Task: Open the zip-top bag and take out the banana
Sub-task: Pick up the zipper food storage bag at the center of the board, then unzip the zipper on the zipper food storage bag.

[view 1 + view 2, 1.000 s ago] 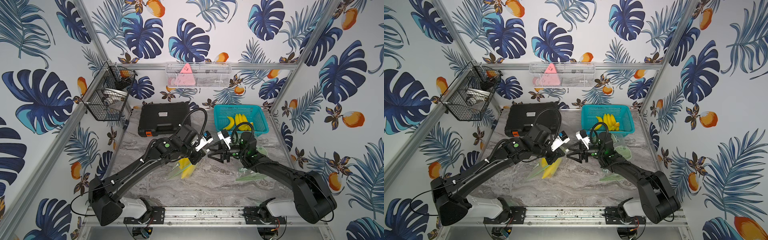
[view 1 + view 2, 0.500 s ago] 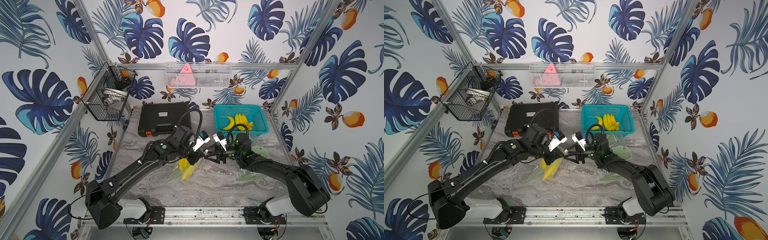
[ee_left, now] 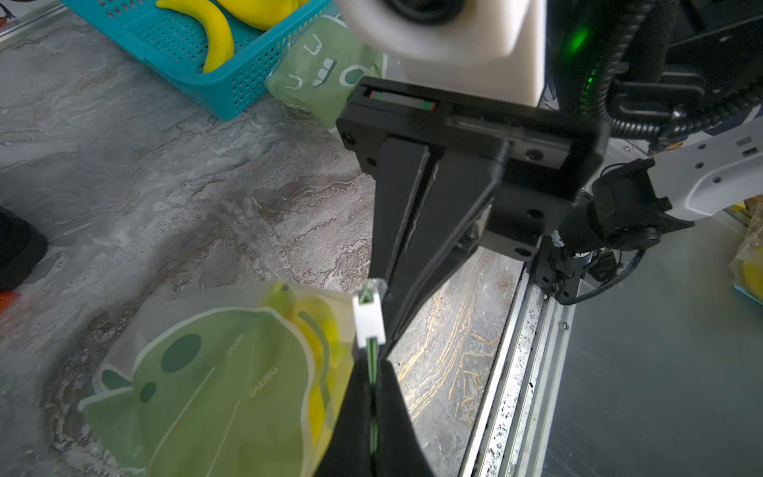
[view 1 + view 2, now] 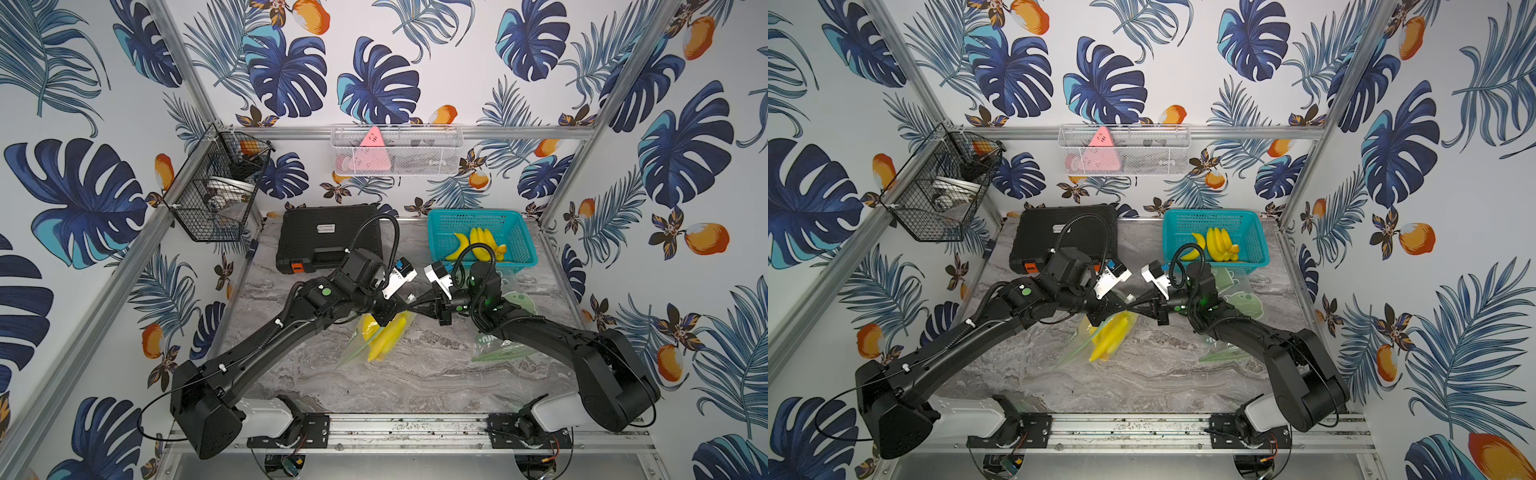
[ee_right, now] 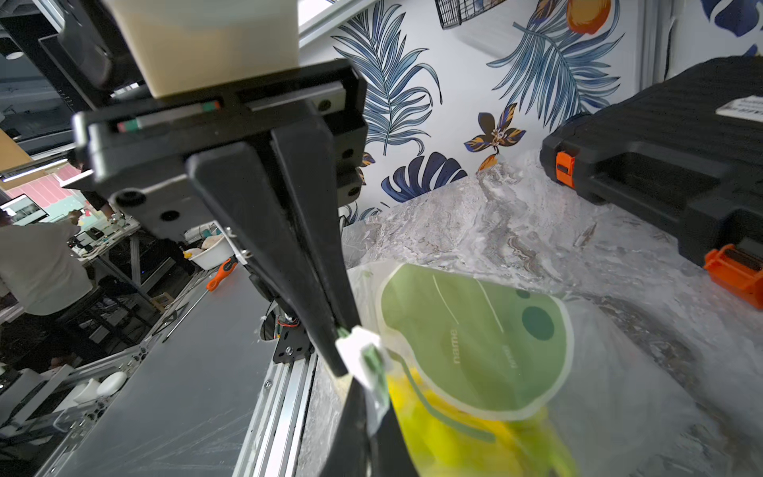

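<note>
- In both top views, the left gripper (image 4: 402, 311) and the right gripper (image 4: 413, 306) meet tip to tip above the middle of the marble tabletop (image 4: 415, 382). Both sets of jaws are clenched on the top edge of the zip-top bag (image 4: 365, 347). The bag slants from the jaws down to the tabletop, with the yellow banana (image 4: 386, 338) inside it, just below the grip.
- Also in both top views, a teal basket (image 4: 473, 214) at the back holds loose bananas (image 4: 478, 241). A flat green bag (image 4: 521, 300) lies just in front of it and a black case (image 4: 328, 237) sits to its side. On the back wall, a white mesh basket (image 4: 1142, 160) carries a pink triangle (image 4: 1100, 143).
- In the left wrist view, the left gripper (image 3: 373, 367) pinches the green zip strip just beside the white slider (image 3: 368, 320). The right gripper (image 3: 382, 289) is closed at the slider's other end. The banana (image 3: 318, 330) shows through the bag (image 3: 206, 392), next to both grips. The basket (image 3: 231, 91) touches the flat green bag (image 3: 326, 82).
- In the right wrist view, the right gripper (image 5: 369, 396) grips the bag's edge at the slider (image 5: 355, 351), and the left gripper (image 5: 340, 342) is clamped just beyond it. The banana (image 5: 433, 425) lies blurred inside the bag (image 5: 475, 342).
</note>
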Controlling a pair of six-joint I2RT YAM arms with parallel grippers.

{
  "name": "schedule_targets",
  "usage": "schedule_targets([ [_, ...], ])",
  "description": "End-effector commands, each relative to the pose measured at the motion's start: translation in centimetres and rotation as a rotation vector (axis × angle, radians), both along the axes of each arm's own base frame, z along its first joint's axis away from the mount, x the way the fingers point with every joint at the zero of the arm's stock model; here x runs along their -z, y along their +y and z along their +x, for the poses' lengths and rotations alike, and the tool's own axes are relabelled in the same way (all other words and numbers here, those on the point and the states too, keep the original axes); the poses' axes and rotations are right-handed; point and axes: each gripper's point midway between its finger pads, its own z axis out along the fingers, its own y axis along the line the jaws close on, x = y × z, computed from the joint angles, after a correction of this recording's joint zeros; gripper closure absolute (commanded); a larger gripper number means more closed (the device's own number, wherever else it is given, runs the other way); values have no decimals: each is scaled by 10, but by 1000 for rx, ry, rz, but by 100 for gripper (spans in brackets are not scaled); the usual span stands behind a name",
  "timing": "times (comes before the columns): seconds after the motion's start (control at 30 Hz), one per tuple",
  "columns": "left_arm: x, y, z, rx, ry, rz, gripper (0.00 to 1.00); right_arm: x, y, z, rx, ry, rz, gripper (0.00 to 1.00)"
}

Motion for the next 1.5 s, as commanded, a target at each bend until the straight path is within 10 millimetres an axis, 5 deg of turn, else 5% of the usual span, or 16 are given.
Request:
schedule_targets([
  [0.0,-4,0,-4,10,22,-24,100,-5,-1,1,16,-34,-23,100],
  [0.17,-14,3,1,-19,7,-19,100,-4,-2,4,40,-11,-70,100],
  [0.43,-50,2,21,-62,-105,-46,82,1,0,9,53,26,-102,100],
  [0.83,-35,-2,30,-68,-81,-4,66,0,5,15,51,51,-110,100],
  [1.47,-26,-11,36,-74,-65,-21,75,-3,3,11,46,60,-114,100],
])
